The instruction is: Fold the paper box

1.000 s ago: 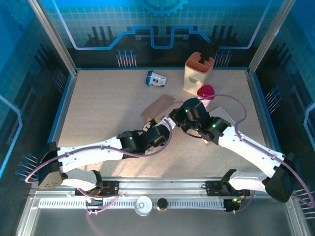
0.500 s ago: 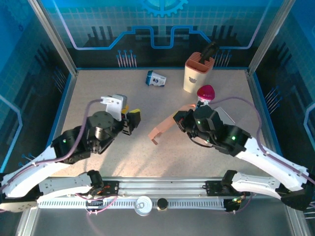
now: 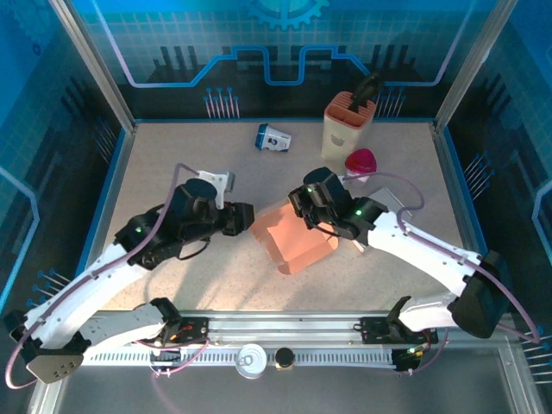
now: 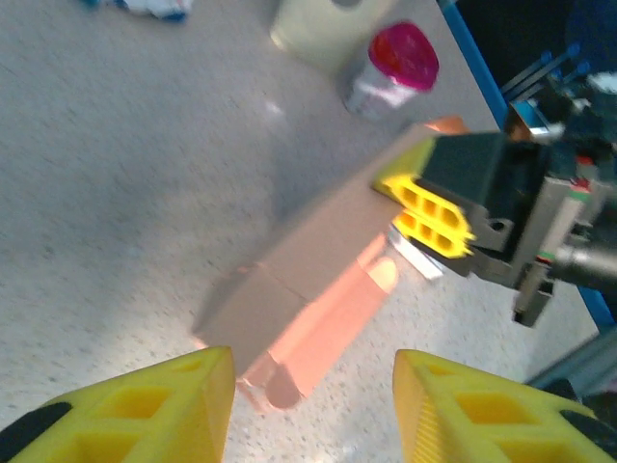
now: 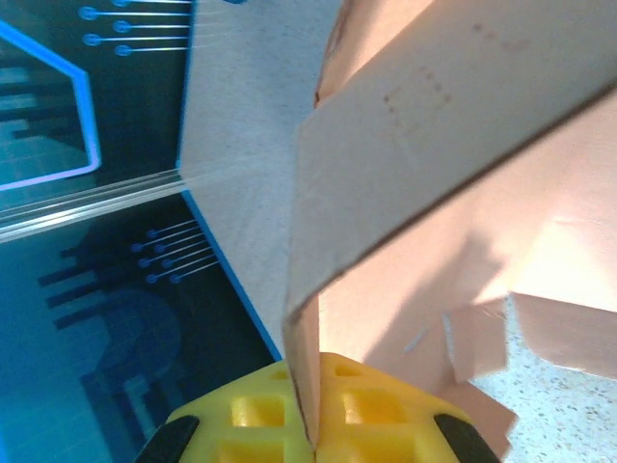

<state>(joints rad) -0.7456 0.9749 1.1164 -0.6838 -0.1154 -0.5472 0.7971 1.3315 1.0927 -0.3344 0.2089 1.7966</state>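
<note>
Right end effector (image 5: 310, 417) gripped the paper box (image 3: 295, 243) mid-fold; left end effector (image 3: 243, 219) hovered released beside it, likely needing to press its loose side in.

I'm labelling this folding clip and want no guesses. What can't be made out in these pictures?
- The blue-and-white item: too small in the top view to identify; blurred and cut by the top edge in the left wrist view.
- Far corner of the paper box: covered by the right gripper in the top view.
- Contents of the beige holder: dark and too small, top view.
</note>
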